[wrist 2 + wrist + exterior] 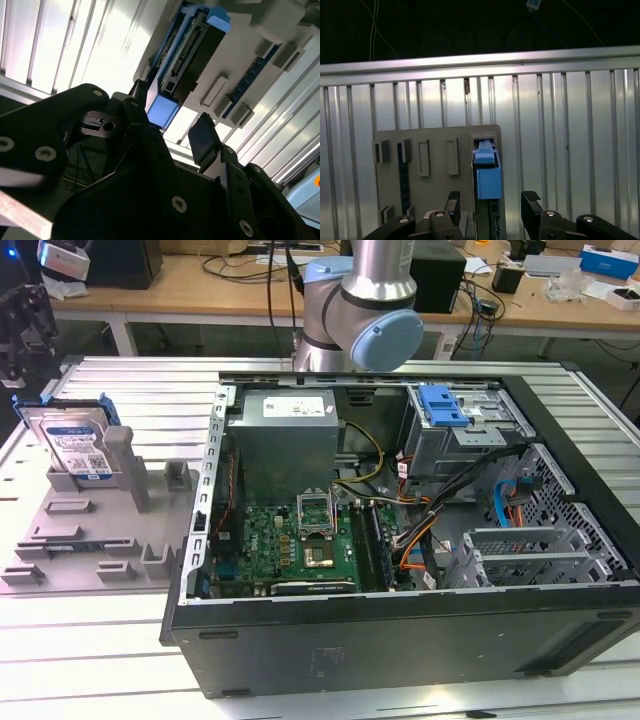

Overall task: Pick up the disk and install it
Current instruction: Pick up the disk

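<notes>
While one disk [75, 445] stands upright, one gripper [491, 200] hovers above, fingers [530, 199] spread.

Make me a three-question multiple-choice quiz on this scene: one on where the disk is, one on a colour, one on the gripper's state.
1. Where is the disk?
A) inside the computer case
B) upright in the grey holder
C) on the wooden bench

2. What colour is the disk's bracket?
A) red
B) black
C) blue

3. The gripper is:
A) open
B) shut on the disk
C) shut on a cable

Answers:
1 B: the exterior view shows it standing in the holder, outside the case.
2 C: the bracket is blue in both wrist views.
3 A: in the first wrist view the fingers stand apart, the disk seen between them.
</notes>
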